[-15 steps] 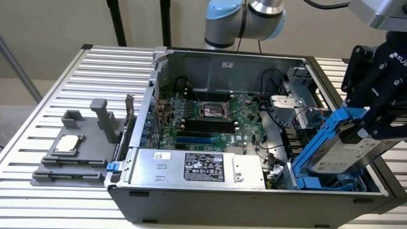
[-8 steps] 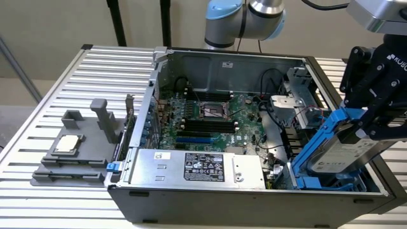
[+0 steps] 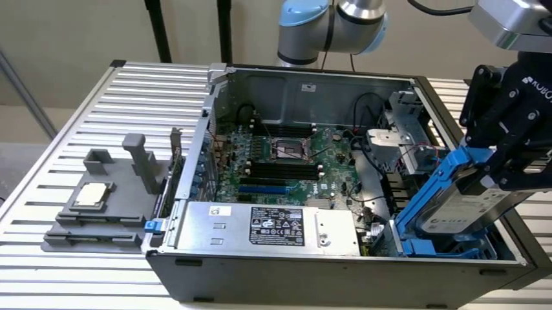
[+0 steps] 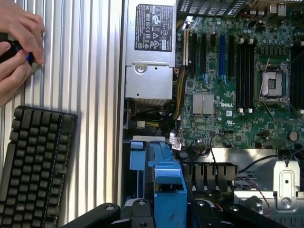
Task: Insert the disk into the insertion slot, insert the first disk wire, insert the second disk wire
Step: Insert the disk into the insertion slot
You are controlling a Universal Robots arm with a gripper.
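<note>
**Disk held tilted at the drive bay, not seated yet**

The gripper [image 3: 498, 169] is closed on the disk [image 3: 461, 210], clamping its upper end. The disk hangs tilted, w/ its low end pointing down into the computer case [image 3: 345, 274] at the ext. view's right. Its blue frame [image 3: 428, 194] runs along the edges. In the wrist view the frame [image 4: 167, 178] sits directly ahead of the camera. The low end is at the bay [image 3: 444, 248], among more blue plastic. Can't tell if it touches.

Handling, my read:
- Metal body is stiff and fairly heavy for its size, and it won't take knocks well.
- The plastic frame probably flexes a bit, and its smooth sides could slip.
- Best hold is across the frame's side rails at the far end, off the label face and off the plug end.

Beyond the bay are thin wires [image 3: 415, 155], then the main board [image 3: 289, 155] mid-case. The power supply box [image 3: 267, 226] sits along the front wall.

Outside the case, a grey holder [image 3: 99, 206] sits on the slatted table [image 3: 61, 129]. The wrist view also shows a person's hands [image 4: 16, 45] above a keyboard [image 4: 35, 161].
</note>
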